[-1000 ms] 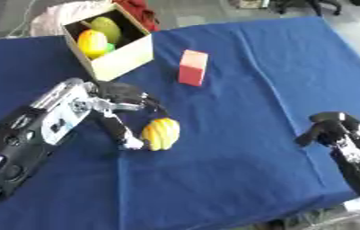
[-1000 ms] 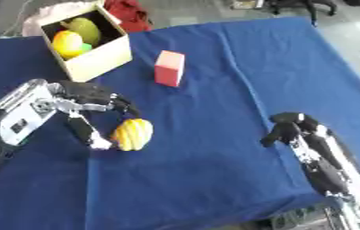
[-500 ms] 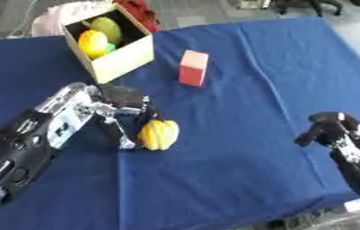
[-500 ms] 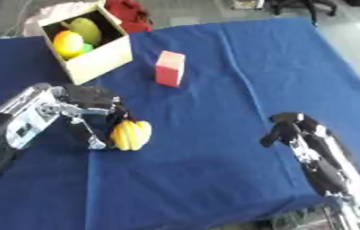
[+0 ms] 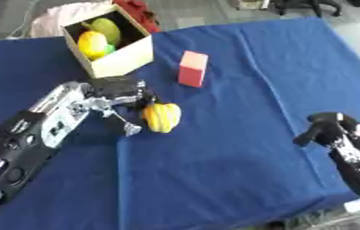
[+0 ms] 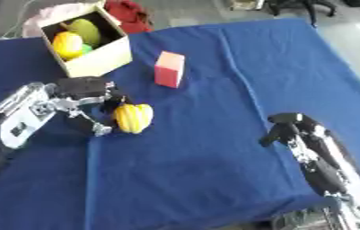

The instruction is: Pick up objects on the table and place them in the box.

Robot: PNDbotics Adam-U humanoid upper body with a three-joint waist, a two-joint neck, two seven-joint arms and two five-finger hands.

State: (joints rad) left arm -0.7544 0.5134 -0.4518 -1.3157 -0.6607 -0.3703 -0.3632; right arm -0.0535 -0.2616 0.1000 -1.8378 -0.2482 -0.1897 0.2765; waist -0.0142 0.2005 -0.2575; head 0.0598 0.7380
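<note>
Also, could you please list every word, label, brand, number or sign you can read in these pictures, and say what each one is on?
None: no legible text shows in either view.
Cardboard box: plain walls, no print visible.
Pink block: plain faces, no label.
Yellow pepper, beside the left hand: no sticker visible.
Blue tablecloth: no markings.
Right hand and both arms: any markings are too blurred to read.

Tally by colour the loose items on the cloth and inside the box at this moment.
Yellow: 2, the pepper-like fruit at the left hand, and one fruit in the box
Green: 2, a large fruit and a smaller item in the box
Red/pink: 1, block on the blue cloth
Total: 5
</note>
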